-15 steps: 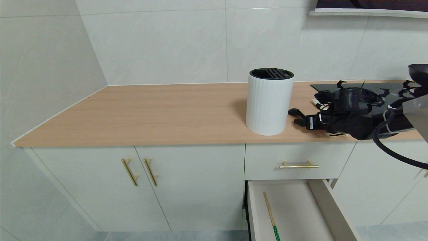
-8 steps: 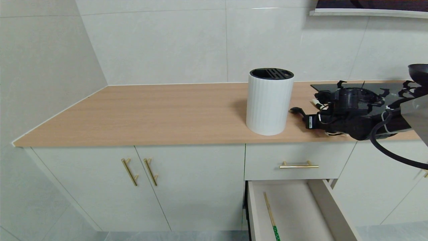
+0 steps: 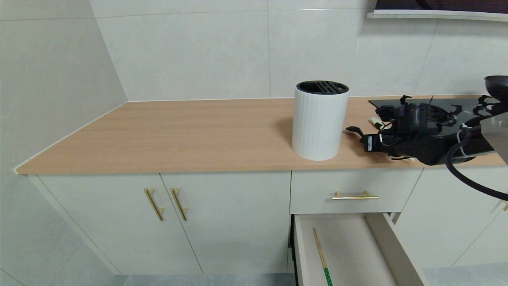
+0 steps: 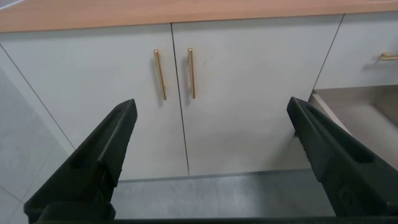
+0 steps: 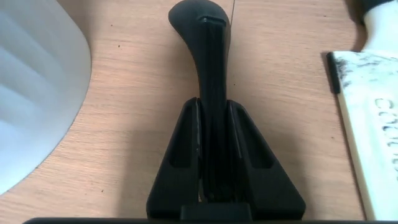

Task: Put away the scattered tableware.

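My right gripper [image 3: 362, 137] hovers just above the wooden counter [image 3: 198, 135], to the right of a white ribbed utensil holder [image 3: 320, 119] with a black slotted top. It is shut on a black handle [image 5: 202, 25] with a rounded end that points toward the holder. In the right wrist view the fingers [image 5: 249, 143] clamp the handle from both sides, and a white blade-like piece [image 5: 373, 124] lies on the counter beside them. My left gripper [image 4: 211, 162] hangs open and empty, low in front of the cabinet doors [image 4: 249, 93].
A drawer [image 3: 349, 250] under the counter stands pulled out with a green-tipped chopstick [image 3: 321, 254] lying in it. A black gas hob [image 3: 436, 111] sits on the counter behind my right arm. The counter left of the holder is bare.
My right gripper has risen a little off the counter with the black handle in it. The holder and the drawer have stayed put.
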